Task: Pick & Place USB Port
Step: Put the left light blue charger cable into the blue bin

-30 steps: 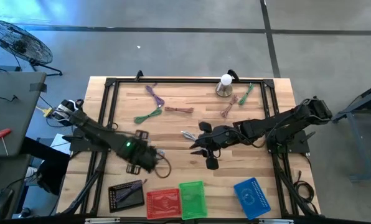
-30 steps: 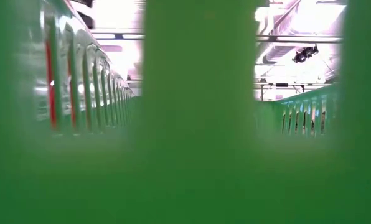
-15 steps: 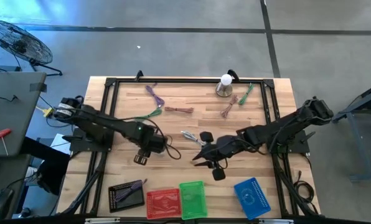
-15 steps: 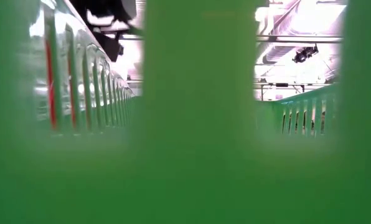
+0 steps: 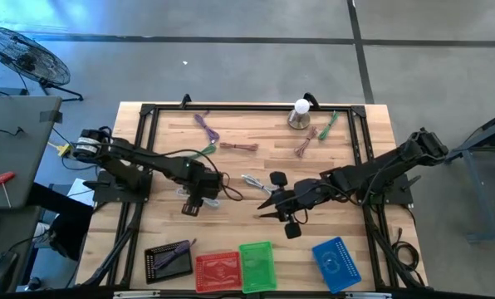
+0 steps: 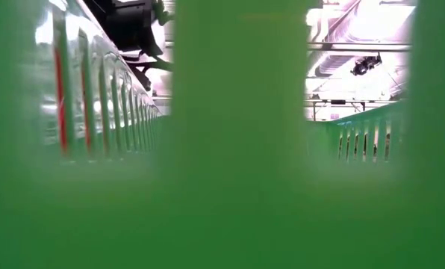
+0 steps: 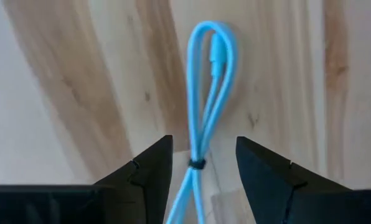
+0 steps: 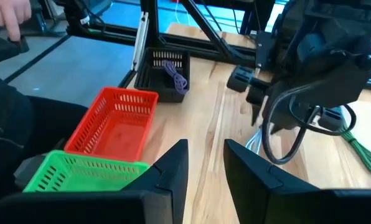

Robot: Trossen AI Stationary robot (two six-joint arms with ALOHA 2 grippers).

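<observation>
A light blue cable (image 7: 204, 112), folded into a loop and bound by a black tie, lies flat on the wooden table. My left gripper (image 7: 198, 171) is open and points straight down over it, with one finger on each side of the tie and neither touching. In the high view this gripper (image 5: 203, 196) is left of the table's middle, with the cable (image 5: 212, 202) beneath it. My right gripper (image 8: 206, 165) is open and empty. It hangs above the table's middle (image 5: 268, 204) with its fingers pointing toward the left arm.
Black (image 5: 169, 259), red (image 5: 218, 270), green (image 5: 257, 266) and blue (image 5: 336, 262) baskets line the near edge; the green one blocks the low view. Purple (image 5: 204, 126), green (image 5: 198, 154), brown (image 5: 306, 143) and white (image 5: 252, 181) cable bundles lie farther off. A person's hand (image 8: 5, 18) is beyond the table.
My left gripper has come down toward the table and now stands over the light blue cable. My right gripper has shifted a little toward the near edge. No cable has moved.
</observation>
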